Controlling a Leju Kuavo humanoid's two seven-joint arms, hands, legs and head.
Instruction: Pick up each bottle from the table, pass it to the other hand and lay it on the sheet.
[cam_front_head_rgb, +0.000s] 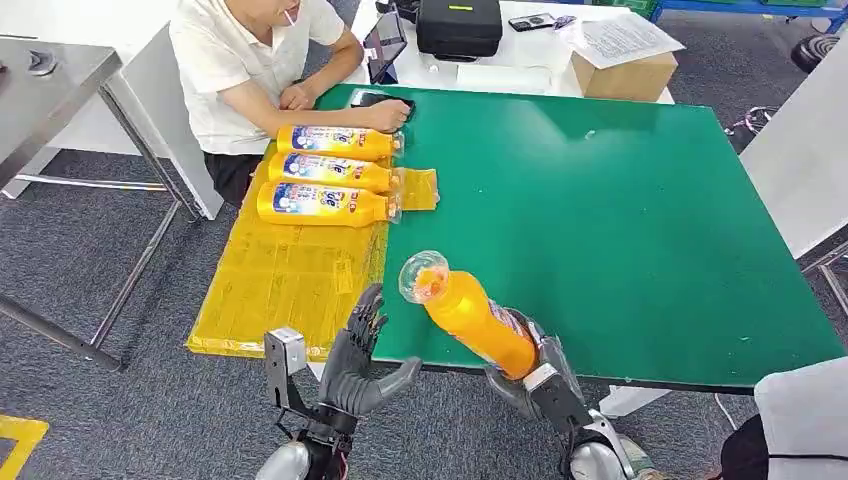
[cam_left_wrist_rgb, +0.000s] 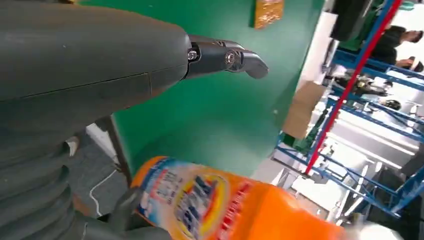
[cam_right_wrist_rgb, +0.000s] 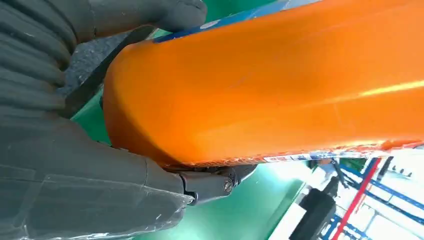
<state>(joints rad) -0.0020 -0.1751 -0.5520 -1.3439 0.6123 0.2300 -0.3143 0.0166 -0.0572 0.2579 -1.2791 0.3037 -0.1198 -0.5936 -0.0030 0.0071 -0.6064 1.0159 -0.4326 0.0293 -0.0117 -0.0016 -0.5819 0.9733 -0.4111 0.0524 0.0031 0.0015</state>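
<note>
Right hand (cam_front_head_rgb: 535, 372) is wrapped tight around the bottom end of the orange bottle (cam_front_head_rgb: 470, 312), holding it up over the near edge of the counter with its clear cap pointing up and toward the left hand. Left hand (cam_front_head_rgb: 358, 358) waits just beside it with its fingers spread and nothing in it, so the swap is not done yet. Going from big to small: the green counter (cam_front_head_rgb: 620, 210) is the biggest thing, and a person (cam_front_head_rgb: 255, 65) sits at its far left corner with a hand resting by a dark phone (cam_front_head_rgb: 380, 98). Next is the yellow sheet (cam_front_head_rgb: 285, 275), which lies along the left side of the counter and hangs a bit over the edge. On the far part of the sheet lie three bottles (cam_front_head_rgb: 325, 172), side by side and close together. So three look done, and the one in the air is the fourth. I think what is left is to give this bottle to the left hand and lay it on the sheet, near the others. No more bottles wait on the counter that I can see.
</note>
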